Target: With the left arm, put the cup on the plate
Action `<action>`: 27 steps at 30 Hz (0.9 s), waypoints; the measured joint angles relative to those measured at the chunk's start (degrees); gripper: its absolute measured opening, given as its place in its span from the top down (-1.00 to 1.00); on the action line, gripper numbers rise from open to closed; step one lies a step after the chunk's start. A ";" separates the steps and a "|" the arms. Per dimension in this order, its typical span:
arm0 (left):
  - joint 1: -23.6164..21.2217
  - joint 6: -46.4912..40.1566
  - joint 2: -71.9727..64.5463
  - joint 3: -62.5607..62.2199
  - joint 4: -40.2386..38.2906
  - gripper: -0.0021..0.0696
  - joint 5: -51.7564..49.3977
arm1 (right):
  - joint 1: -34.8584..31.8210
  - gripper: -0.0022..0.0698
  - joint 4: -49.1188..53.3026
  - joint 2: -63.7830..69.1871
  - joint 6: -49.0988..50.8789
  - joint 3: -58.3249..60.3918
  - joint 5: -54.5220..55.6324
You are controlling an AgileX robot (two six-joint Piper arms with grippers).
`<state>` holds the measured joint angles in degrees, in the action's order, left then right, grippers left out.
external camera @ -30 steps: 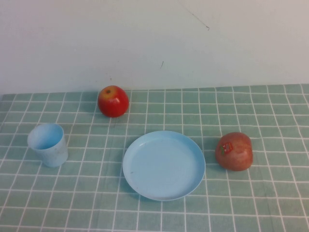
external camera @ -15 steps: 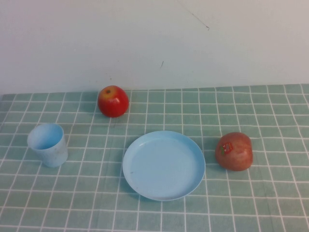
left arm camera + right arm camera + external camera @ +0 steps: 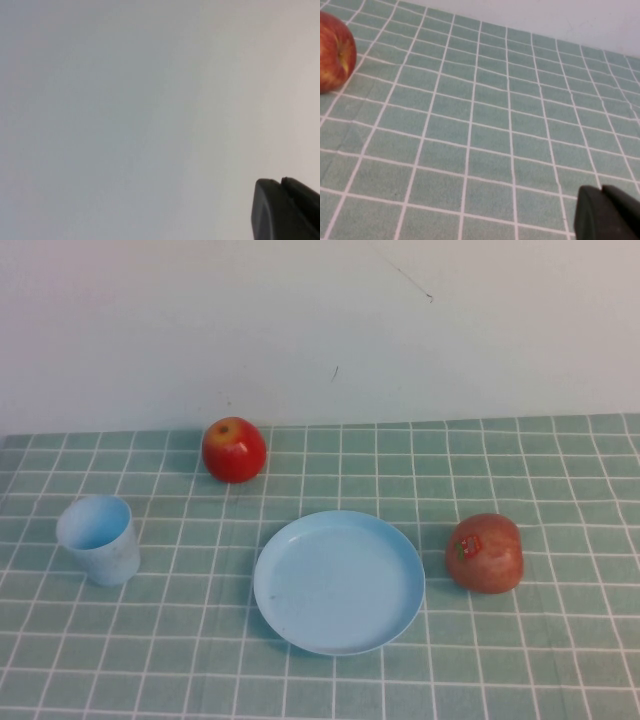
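Note:
The small light blue cup [image 3: 100,538] stands upright on the green checked cloth at the left of the high view. The round light blue plate [image 3: 339,581] lies in the middle, about a cup's width of cloth and more apart from the cup. Neither arm shows in the high view. My left gripper [image 3: 280,181] shows only as black fingertips pressed together at the corner of the left wrist view, facing a blank pale wall, with nothing held. My right gripper [image 3: 601,188] is shut and empty above the cloth.
A red apple [image 3: 234,449] sits at the back, beyond the cup and plate. A duller red pomegranate with a sticker [image 3: 485,552] sits right of the plate. The pomegranate [image 3: 332,52] shows at the edge of the right wrist view. A pale wall backs the table.

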<state>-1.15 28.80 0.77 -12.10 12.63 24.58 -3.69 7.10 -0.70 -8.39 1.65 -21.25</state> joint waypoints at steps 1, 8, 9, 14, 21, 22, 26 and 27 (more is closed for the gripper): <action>0.00 0.67 -0.17 -3.59 1.30 0.94 -3.44 | 0.00 0.95 0.00 0.00 0.00 0.00 0.00; 0.00 1.53 -13.74 -27.13 3.76 0.94 -32.49 | 0.00 0.95 0.00 0.00 0.00 0.00 0.00; 0.00 1.53 -17.05 -30.28 3.89 0.94 -38.07 | 0.00 0.95 0.00 0.00 0.00 0.00 0.00; 0.00 1.32 -34.40 -42.48 5.28 0.94 -63.27 | 0.00 0.95 0.00 0.00 0.00 0.00 0.00; 0.10 0.75 -49.45 -46.63 3.66 0.94 -71.59 | 0.00 0.95 0.00 0.00 0.00 0.00 0.00; 0.21 0.62 -50.69 -46.71 2.46 0.94 -71.73 | 0.00 0.95 0.00 0.00 0.00 0.00 0.00; 0.21 -5.32 -56.63 -46.85 -4.52 0.94 -73.32 | 0.00 0.95 0.00 0.00 0.00 0.00 0.00; 0.21 -9.07 -58.48 -46.94 -7.60 0.94 -73.85 | 0.00 0.95 0.00 0.00 0.00 0.00 0.00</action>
<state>-0.94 19.74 -57.71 -59.04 5.03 -49.27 -3.69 7.10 -0.70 -8.39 1.65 -21.25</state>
